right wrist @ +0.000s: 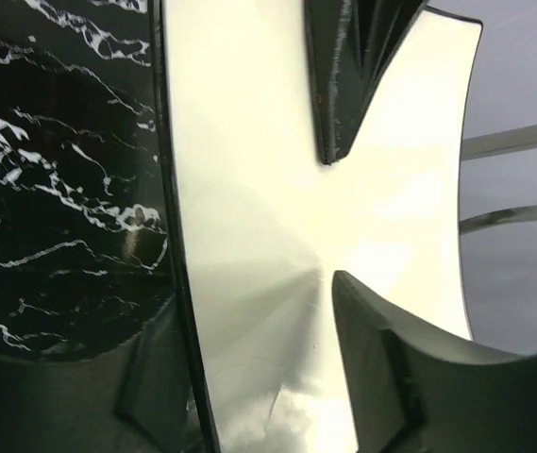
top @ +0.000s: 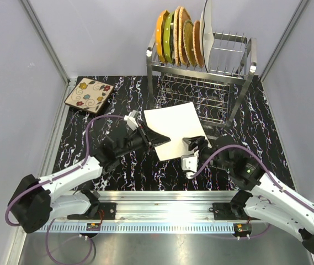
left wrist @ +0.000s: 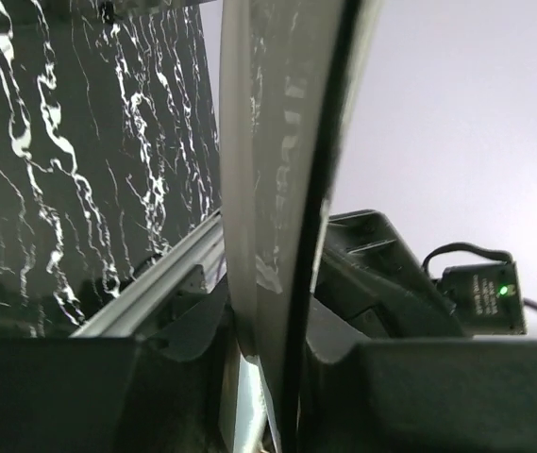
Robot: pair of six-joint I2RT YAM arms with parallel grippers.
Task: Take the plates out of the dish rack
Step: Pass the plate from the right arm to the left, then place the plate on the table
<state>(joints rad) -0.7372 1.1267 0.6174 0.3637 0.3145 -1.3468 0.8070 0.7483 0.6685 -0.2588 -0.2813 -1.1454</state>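
A square white plate (top: 173, 128) hangs above the table's middle between both grippers. My left gripper (top: 150, 138) is shut on its left edge; in the left wrist view the plate (left wrist: 268, 142) stands edge-on, pinched between the fingers of that gripper (left wrist: 273, 330). My right gripper (top: 192, 144) is at the plate's near right edge. In the right wrist view its jaws (right wrist: 249, 321) stand wide apart astride the plate (right wrist: 268, 189), not pressing it. The dish rack (top: 239, 80) at the back holds orange (top: 160, 36), green (top: 169, 37), wicker (top: 187, 36) and white (top: 206, 30) plates upright.
A square beige floral plate (top: 89, 95) lies flat on the black marbled table (top: 90, 138) at the far left. The rack's lower tier (top: 195, 96) shows bare wire just behind the held plate. Grey walls close in both sides.
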